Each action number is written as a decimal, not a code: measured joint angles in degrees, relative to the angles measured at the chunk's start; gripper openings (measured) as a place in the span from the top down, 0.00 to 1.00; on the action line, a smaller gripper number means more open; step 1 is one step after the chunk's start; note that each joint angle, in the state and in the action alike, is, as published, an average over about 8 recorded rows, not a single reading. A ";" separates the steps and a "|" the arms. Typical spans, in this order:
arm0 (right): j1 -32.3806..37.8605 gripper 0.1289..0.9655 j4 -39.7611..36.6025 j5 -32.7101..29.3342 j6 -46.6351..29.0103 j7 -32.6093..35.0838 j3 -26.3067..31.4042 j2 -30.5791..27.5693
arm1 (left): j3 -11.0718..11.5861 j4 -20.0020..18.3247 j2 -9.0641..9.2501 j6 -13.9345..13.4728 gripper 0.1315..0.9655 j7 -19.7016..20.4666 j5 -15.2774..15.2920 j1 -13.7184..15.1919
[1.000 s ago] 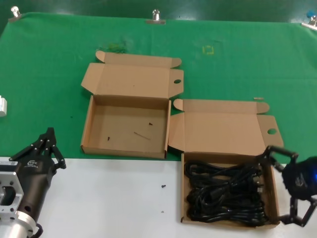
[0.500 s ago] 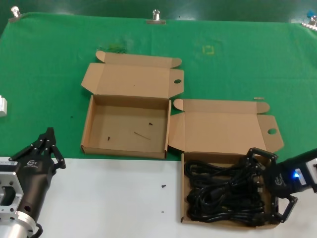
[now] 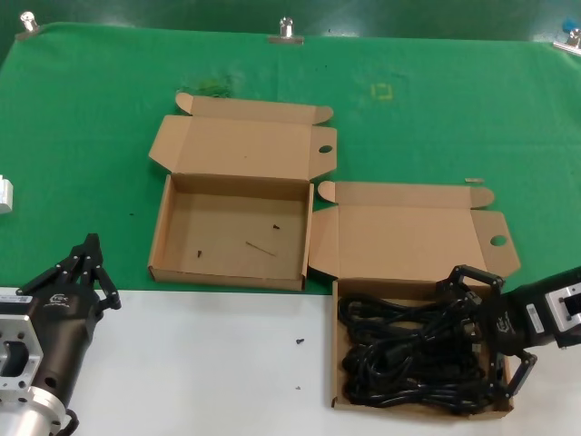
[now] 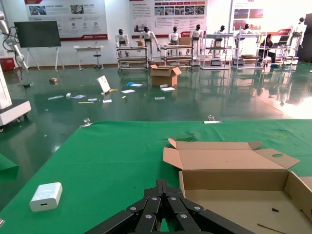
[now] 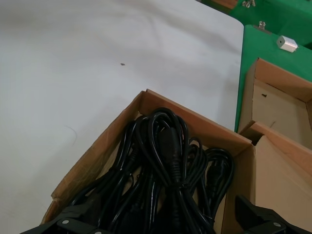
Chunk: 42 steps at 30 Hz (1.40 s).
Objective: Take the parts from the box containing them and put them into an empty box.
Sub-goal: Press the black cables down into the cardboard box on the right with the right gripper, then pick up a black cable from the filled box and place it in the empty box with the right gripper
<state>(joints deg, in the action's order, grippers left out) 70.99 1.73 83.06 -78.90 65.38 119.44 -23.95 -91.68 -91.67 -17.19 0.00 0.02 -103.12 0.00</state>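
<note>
- Cords [image 3: 413, 356] fill the full box [image 3: 338, 352]: thin, black, rubbery loops in a tangled heap with chunky plug ends, lying at the near right of the worktop on its white part.
- Right gripper [image 3: 481, 341] hangs over the right end of that heap with its black skeletal fingers [image 3: 463, 277] spread wide, one near the back wall of the box, the other near its front right corner; it grips nothing.
- Compared with a second ago, the right gripper has moved in from beyond the box's right wall to over the cords, and it sits slightly further in than half a second ago; the cords and both boxes lie as before.
- In the right wrist view the cords [image 5: 165, 180] bulge up in a glossy bundle of loops above the box's raw corrugated rim [image 5: 97, 146].
- Full box is shallow brown cardboard, its hinged lid [image 3: 413, 232] folded flat back onto the green mat [image 3: 436, 109], with rounded corner tabs and a round hole in the right side flap.
- Empty box [image 3: 163, 241] stands to the left and further back on the mat, the same shape, close beside the other's lid; its floor bears small dark specks and a thin splinter [image 3: 260, 248].
- Left gripper [image 3: 83, 268] rests at the near left corner of the worktop, its dark fingers drawn together to a point, holding nothing.
- A small white block [image 4: 46, 196] lies on the mat at the left edge.
</note>
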 joint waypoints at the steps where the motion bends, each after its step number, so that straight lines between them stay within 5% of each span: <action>1: 0.04 0.01 -0.09 -0.11 0.10 -0.07 -0.12 0.02 | 0.00 0.00 0.00 0.00 0.99 0.00 0.00 0.00; 21: 0.56 0.21 -0.67 -1.79 2.10 -1.85 -1.74 -0.14 | 0.00 0.00 0.00 0.00 0.99 0.00 0.00 0.00; 42: 0.57 0.75 -0.63 -1.84 2.55 -2.94 -3.52 -0.05 | 0.00 0.00 0.00 0.00 0.99 0.00 0.00 0.00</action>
<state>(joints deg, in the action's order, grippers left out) 71.56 1.10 81.22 -76.35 62.44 115.92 -23.99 -91.68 -91.67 -17.19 0.00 0.02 -103.12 0.00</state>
